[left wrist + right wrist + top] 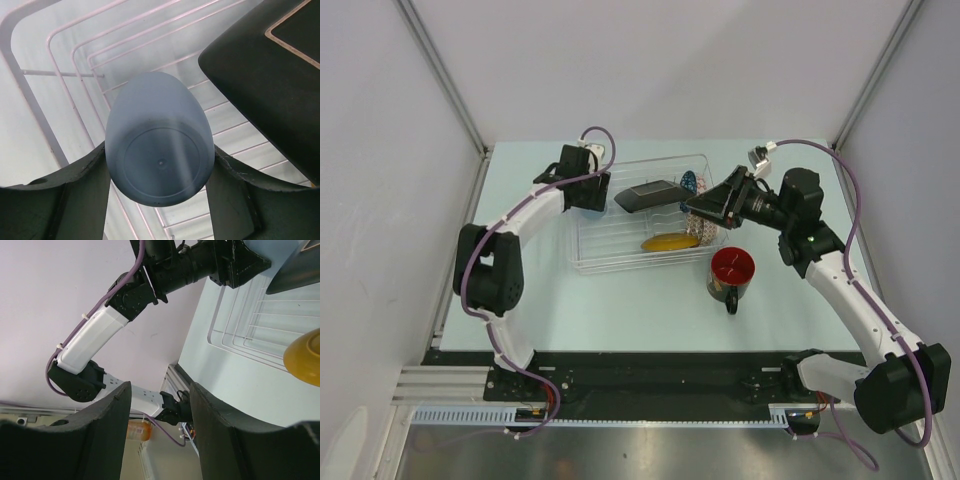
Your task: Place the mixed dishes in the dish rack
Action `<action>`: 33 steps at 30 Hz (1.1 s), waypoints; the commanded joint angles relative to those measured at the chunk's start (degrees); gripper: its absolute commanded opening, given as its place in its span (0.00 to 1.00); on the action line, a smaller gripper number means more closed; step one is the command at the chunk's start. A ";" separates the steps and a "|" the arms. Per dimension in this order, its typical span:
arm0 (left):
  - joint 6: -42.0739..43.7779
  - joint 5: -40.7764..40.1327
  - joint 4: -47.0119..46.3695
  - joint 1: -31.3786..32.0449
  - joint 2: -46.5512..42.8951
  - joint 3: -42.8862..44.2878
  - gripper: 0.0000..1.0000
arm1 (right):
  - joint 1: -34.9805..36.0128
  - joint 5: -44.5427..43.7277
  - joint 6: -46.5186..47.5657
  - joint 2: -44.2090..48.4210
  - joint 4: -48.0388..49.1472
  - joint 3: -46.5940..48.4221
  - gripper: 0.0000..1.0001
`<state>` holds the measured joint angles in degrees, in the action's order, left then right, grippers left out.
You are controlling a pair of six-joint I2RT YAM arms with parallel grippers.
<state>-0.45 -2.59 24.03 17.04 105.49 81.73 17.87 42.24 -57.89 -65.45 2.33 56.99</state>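
The clear dish rack (595, 250) stands mid-table. In it the dark square plate (650, 195) leans tilted, the yellow plate (667, 242) rests at the front, and the mosaic bowl (691, 184) stands at the right end, partly hidden. The red-rimmed mug (731, 272) stands on the table right of the rack. My left gripper (603, 192) is over the rack's left end; its fingers (75, 195) press both sides of a blue-grey cup-like thing (160, 150), beside the dark plate (270, 85). My right gripper (705, 208) hovers open and empty over the rack's right end, apart from the yellow plate (305, 360).
The rack's ribbed floor (65, 75) shows under the left gripper. White enclosure walls surround the table (520, 300). The left arm (100, 335) crosses the right wrist view. The mug stands close below the right arm's wrist.
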 commanded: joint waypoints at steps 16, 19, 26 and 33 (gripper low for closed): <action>0.01 1.97 -6.19 0.36 0.24 -4.13 0.00 | -0.46 -1.02 0.14 1.73 -0.66 0.22 0.55; 0.01 1.71 -5.40 0.36 0.94 -3.51 0.10 | -0.38 -1.11 0.49 1.91 -1.45 0.14 0.57; 0.10 0.31 -5.14 0.36 -1.51 -4.48 0.70 | -0.03 -1.37 1.37 2.17 -2.06 0.14 0.63; -0.26 0.75 -4.08 0.54 -4.86 -3.78 1.00 | 0.50 -0.67 1.81 1.99 -2.06 0.14 0.70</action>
<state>-0.67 -1.28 19.97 17.41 104.73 77.67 17.91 41.23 -57.14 -64.99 0.21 56.99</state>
